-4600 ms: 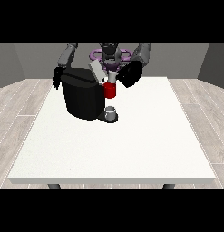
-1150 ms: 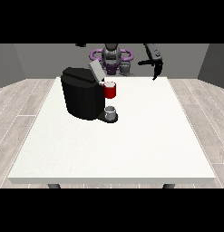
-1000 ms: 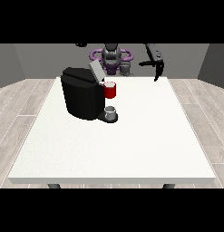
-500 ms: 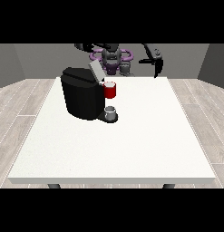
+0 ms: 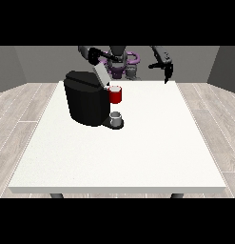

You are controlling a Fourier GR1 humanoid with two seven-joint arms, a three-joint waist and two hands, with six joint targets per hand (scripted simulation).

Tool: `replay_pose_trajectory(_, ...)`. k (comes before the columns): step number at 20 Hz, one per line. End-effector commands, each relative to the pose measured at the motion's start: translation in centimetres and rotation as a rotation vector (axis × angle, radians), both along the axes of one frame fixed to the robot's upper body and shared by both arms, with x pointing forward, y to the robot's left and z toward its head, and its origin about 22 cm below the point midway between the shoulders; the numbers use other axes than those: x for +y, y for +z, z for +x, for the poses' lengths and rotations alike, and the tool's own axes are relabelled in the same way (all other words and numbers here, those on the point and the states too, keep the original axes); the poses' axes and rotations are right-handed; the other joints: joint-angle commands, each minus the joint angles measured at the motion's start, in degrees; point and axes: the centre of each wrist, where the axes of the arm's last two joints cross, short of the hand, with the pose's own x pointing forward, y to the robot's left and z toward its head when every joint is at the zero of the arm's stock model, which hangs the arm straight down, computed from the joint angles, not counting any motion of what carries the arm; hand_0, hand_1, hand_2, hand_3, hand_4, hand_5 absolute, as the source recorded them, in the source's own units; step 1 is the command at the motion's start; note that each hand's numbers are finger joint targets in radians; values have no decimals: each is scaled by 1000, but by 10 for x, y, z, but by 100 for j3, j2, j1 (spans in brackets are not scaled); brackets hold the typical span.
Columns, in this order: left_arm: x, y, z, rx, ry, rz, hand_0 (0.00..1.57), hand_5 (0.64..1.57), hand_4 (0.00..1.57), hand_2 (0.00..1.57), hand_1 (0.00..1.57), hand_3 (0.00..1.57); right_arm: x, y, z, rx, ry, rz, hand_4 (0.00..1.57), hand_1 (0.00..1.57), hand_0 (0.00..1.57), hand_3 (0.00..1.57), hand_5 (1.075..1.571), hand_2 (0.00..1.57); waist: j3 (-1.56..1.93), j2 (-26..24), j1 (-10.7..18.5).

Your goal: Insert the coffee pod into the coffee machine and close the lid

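Now, the step in hand looks like lid-closing. The black, boxy coffee machine (image 5: 86, 102) is sitting on the large white bench (image 5: 138, 152) toward ten o'clock of its middle. Its pale grey lid flap (image 5: 100, 75) is standing tilted up at the machine's twelve o'clock edge, not shut. A red thing at the machine (image 5: 115, 95) is showing at the machine's three o'clock side, and a small grey cup-like thing (image 5: 116, 117) is resting on the base just below it; I cannot tell that grey thing for the pod, so the pod's place is not showing here.

The robot hand at the view's left (image 5: 96, 55) is hanging just above the raised lid, at its twelve o'clock; whether its fingers are spread or curled I cannot tell. The robot hand at the view's right (image 5: 167, 71) is hanging well apart at two o'clock of the machine, fingers pointing down and looking relaxed, holding nothing.

Judging from this, the next move is calling for the left-of-view robot hand to come down on the flap and press it flat.

Against the frame half a second back: the lid flap is still showing raised, as it was; the left-of-view arm is reaching closer over the machine; the right-of-view robot hand is hanging lower.
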Motion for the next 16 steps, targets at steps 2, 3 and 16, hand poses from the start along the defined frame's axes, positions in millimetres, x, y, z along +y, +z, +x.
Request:
replay_pose_trajectory(2, 2, 18, 11, -19, 7, 1, 0, 1571, 328, 0, 0, 0, -16, -3, 21, 8, -54, -19, 362, 0, 0, 0, 1571, 0, 1, 152, 35)
replay_pose_trajectory(3, -3, -2, -12, 0, 21, -10, 0, 1571, 357, 0, 0, 0, -35, -15, 13, 22, -57, -5, 369, 0, 0, 0, 1571, 0, 1, 87, 12)
replay_pose_trajectory(16, 6, 25, 23, -70, 16, 22, 0, 1571, 376, 0, 0, 0, -43, 12, 58, -25, -67, 18, 438, 0, 0, 0, 1571, 0, 0, 668, 81)
